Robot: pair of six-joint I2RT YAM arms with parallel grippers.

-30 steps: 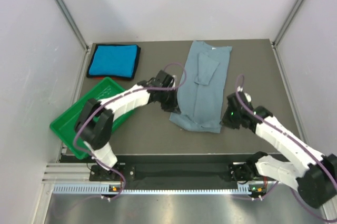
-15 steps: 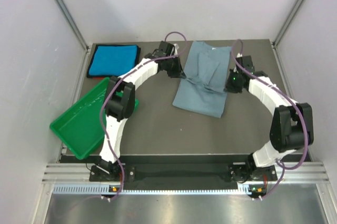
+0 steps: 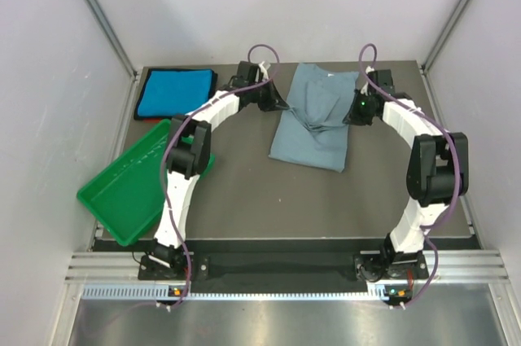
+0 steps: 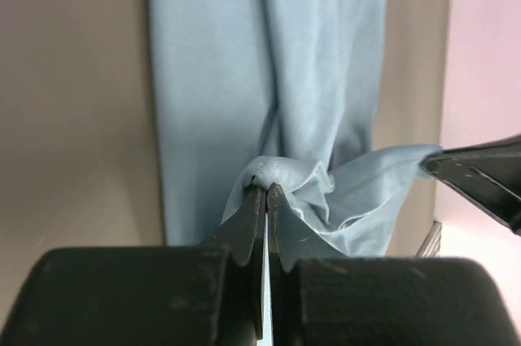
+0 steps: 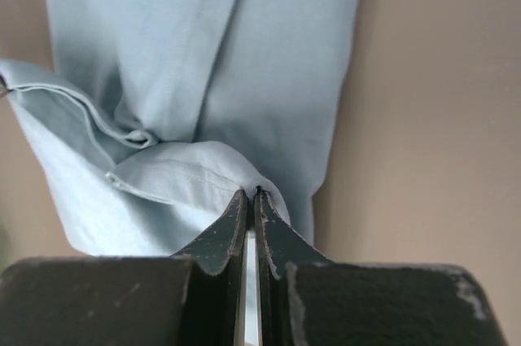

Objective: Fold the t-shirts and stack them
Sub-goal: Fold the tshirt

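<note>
Here, a dusty grey-blue t-shirt (image 3: 313, 122) lies lengthwise at the far middle of the dark table (image 3: 236, 191), with part of it raised in loose folds between the two grippers. The left gripper (image 4: 266, 191) is clamped on a bunched fold at the shirt's left edge. The right gripper (image 5: 251, 195) is clamped on a hemmed fold at its right edge, jaws pressed together on cloth. A folded turquoise t-shirt (image 3: 175, 94) sits in the far left corner, well apart, near a green tray (image 3: 122, 187). The grey-blue cloth looks light, thin and limp: it puckers at each pinch and sags between them, so it is probably best held at both side edges together and kept taut. How many layers each pinch catches cannot be told, and from above the arms cover the pinched edges.
</note>
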